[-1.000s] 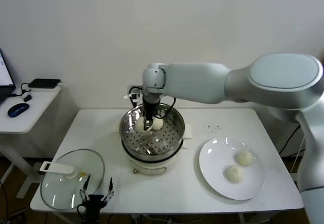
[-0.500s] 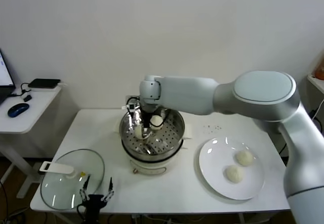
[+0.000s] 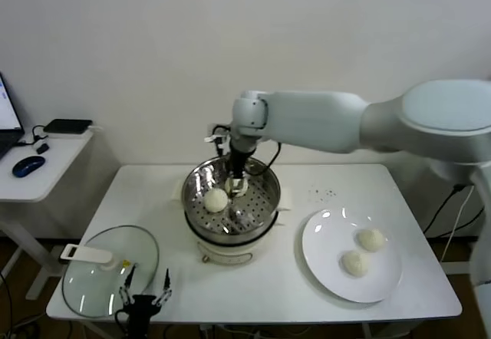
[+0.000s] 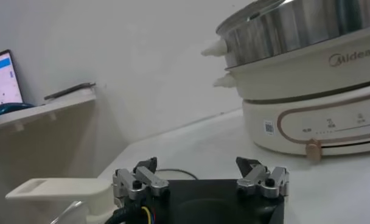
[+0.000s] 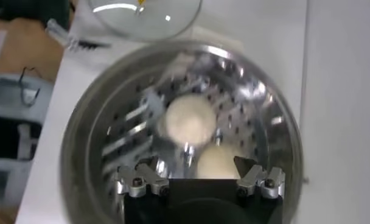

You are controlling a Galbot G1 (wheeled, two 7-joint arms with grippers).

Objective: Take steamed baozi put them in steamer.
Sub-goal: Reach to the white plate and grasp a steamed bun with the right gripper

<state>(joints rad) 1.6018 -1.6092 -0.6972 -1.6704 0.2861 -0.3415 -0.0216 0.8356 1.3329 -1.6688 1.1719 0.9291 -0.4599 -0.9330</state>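
At the near edge of the white table (image 3: 153, 193) my left gripper (image 3: 144, 302) sits parked, fingers spread apart and holding nothing, beside the glass lid (image 3: 107, 270) with its white handle. Further in, on the white plate (image 3: 326, 235) to my right, 2 steamed baozi (image 3: 362, 251) lie close together. In the middle stands the steamer (image 3: 265, 189), its shiny perforated basket set in a cream base. My right gripper (image 3: 237, 187) hangs just over the basket, fingers (image 5: 258, 178) parted and empty. 1 bun (image 3: 216, 199) lies on the basket floor just to the left of it, and the right wrist view shows a 2nd bun (image 5: 218, 163) right beneath the open fingers, next to the 1st. The base (image 4: 319, 125) reads "Midea" on its front. Beyond stands a plain white wall (image 3: 307, 40), with a side desk (image 3: 34, 166) at the left carrying a blue mouse (image 3: 28, 165).
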